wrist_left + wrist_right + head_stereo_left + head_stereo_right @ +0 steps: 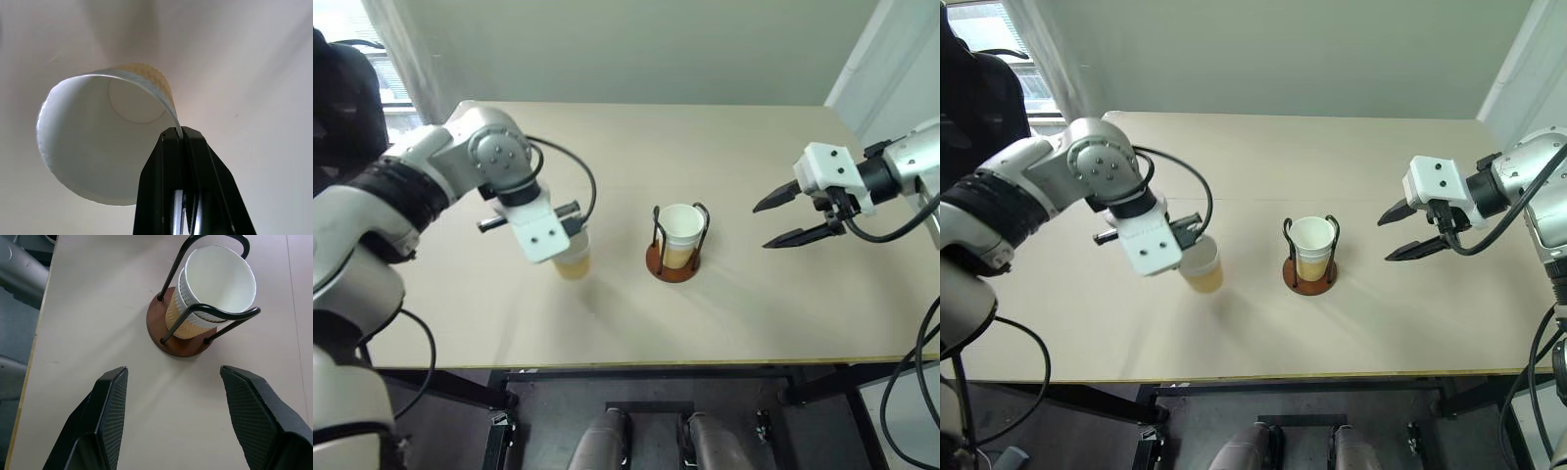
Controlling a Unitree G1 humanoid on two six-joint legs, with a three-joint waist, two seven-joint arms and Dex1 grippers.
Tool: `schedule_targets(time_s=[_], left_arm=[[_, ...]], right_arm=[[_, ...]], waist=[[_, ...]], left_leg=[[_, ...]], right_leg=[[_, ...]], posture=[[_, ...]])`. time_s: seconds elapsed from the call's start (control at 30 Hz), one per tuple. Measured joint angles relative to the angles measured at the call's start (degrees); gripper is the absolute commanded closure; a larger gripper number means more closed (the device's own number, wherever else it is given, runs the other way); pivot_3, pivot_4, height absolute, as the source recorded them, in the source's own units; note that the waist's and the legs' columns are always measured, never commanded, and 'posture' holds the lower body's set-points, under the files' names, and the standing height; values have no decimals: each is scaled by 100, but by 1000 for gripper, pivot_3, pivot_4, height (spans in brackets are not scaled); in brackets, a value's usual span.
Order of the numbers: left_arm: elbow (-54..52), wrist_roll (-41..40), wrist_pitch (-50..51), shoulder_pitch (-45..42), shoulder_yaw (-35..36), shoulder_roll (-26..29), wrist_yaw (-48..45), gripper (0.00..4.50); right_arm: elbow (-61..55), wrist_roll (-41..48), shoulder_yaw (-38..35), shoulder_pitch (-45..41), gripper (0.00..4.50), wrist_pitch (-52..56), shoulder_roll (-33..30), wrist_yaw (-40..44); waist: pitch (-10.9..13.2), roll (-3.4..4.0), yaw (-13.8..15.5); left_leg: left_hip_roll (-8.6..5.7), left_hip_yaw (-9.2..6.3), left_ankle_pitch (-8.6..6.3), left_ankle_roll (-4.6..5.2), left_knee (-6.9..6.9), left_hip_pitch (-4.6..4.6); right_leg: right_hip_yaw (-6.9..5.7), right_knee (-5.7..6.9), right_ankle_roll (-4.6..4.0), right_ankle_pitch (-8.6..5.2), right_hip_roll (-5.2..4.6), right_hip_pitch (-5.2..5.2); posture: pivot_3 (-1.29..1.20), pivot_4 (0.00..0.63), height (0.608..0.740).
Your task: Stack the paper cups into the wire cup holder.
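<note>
Presently my left gripper (182,134) pinched the rim of a tan-and-white tapered paper cup (1203,266), beside the wire-looped, brown-based cup holder (676,262) with cups already nested, while my right gripper (785,219) waited open nearby, clear of its path.

Bright, even daylight from window (382,93) upper left; soft shadows on table (754,313); frames sharp.

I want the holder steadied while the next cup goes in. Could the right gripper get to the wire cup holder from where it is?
Probably yes. The right gripper hangs open beside the wire cup holder, with only bare table between them; the left gripper and its paper cup are on the far side.
</note>
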Motion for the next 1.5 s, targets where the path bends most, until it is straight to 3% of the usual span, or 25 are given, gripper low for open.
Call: schedule_targets(time_s=[0.3, 0.6, 1.1, 1.5], left_arm=[[1950, 1121, 49, -974, 1318, -1251, 153, 4475], [2699, 2010, 158, -1426, 2274, -2032, 618, 4475], [2775, 2027, 263, -1460, 3427, -2955, 27, 4475], [2763, 1577, 330, -1481, 3263, -3128, 12, 4475]], right_arm=[[331, -101, 69, -75, 1472, -156, -21, 0], [665, -165, 243, -101, 1472, -343, -195, 0], [779, -233, 485, -152, 1472, -526, -579, 0], [742, -231, 485, -136, 1472, -534, -630, 0]], waist=[[2, -4, 10], [3, -3, 19], [5, -3, 36], [4, -2, 41]], left_leg=[[-1, 4, -15, 9, 2, -20], [3, 6, -33, 12, 2, -40], [7, 20, -38, 25, 28, -43], [7, 27, -46, 43, 66, -44]], right_leg=[[-1, -10, 7, 3, -1, -14], [-1, -10, 62, 25, -1, -35], [5, 2, 75, 32, -4, -36], [7, 12, 86, 40, -3, -27]], posture=[[0, 150, 740], [0, 150, 740], [0, 150, 740], [0, 150, 740]])
